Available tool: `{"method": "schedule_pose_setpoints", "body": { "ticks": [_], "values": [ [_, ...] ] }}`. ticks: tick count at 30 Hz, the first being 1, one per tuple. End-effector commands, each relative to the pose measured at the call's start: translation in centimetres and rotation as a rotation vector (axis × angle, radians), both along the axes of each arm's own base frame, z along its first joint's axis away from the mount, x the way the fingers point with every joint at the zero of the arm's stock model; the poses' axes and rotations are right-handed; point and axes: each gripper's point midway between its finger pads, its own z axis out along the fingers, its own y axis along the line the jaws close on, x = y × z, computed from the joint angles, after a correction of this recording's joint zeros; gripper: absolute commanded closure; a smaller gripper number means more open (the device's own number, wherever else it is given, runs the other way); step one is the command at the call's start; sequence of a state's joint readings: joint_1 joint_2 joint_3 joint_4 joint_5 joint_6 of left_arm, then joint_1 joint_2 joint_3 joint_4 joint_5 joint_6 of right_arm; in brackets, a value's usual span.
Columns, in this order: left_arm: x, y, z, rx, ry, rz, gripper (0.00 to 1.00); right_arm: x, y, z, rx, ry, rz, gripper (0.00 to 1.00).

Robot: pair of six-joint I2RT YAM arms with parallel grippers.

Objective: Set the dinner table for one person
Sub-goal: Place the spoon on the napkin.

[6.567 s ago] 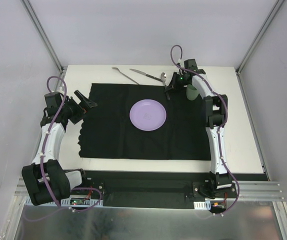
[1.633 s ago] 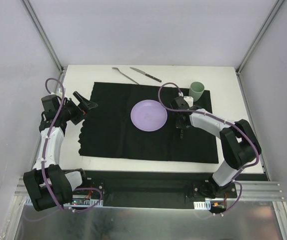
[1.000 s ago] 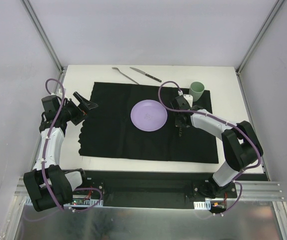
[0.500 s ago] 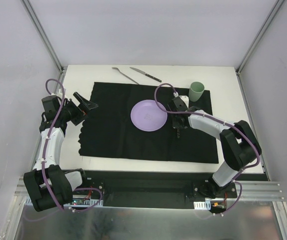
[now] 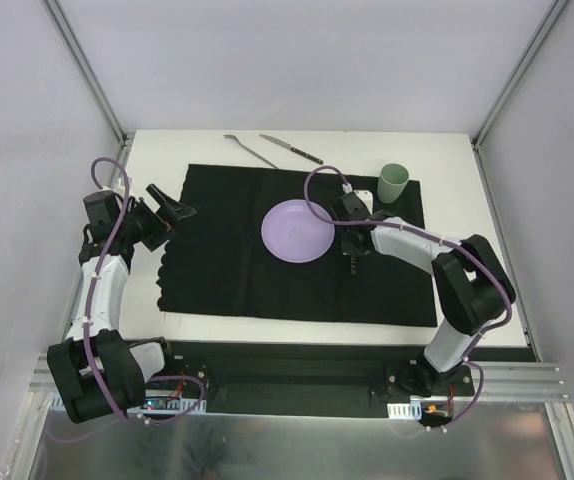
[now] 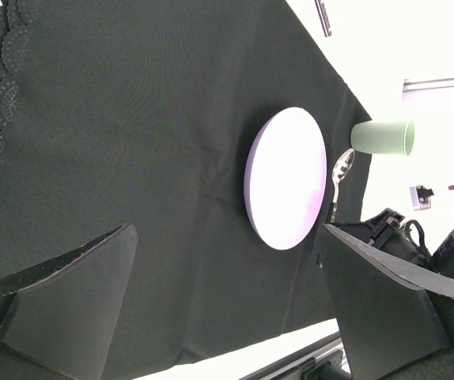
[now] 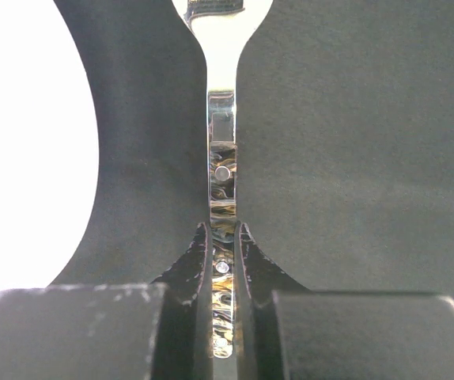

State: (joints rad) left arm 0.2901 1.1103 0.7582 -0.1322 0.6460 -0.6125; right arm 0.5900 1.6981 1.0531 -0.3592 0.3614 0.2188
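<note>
l arm bent up, l gripper jaws wide apart — r arm out low, r gripper pinched tight

- Dinner table: flat white matte top, grey metal rails along the edges
- Black mat lies straight on the top and covers most of the middle; its left edge is scalloped
- Bare white strips show all round the mat
- Beyond the mat's far edge: slim metal utensil, with a dark-handled knife just to its right, both on bare top
- Green cup at the mat's far right corner; on cloth or bare top, cannot tell
</note>
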Motion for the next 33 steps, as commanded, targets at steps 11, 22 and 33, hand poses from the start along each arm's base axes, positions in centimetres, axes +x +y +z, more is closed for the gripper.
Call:
{"method": "schedule_pose_setpoints", "body": {
  "ticks": [11,22,33],
  "values": [
    [0.2,0.3,0.8,0.014,-0.043,-0.001,0.01,1.3,1.4,0.1,0.018,-0.024,0.0,0.91],
    [0.2,0.3,0.6,0.012,-0.038,0.0,0.0,0.9,1.6,0.9,0.033,-0.027,0.002,0.63],
    [0.4,0.3,0.9,0.01,-0.045,-0.008,0.01,0.3,-0.6,4.6,0.015,-0.092,-0.04,0.59]
  ]
}}
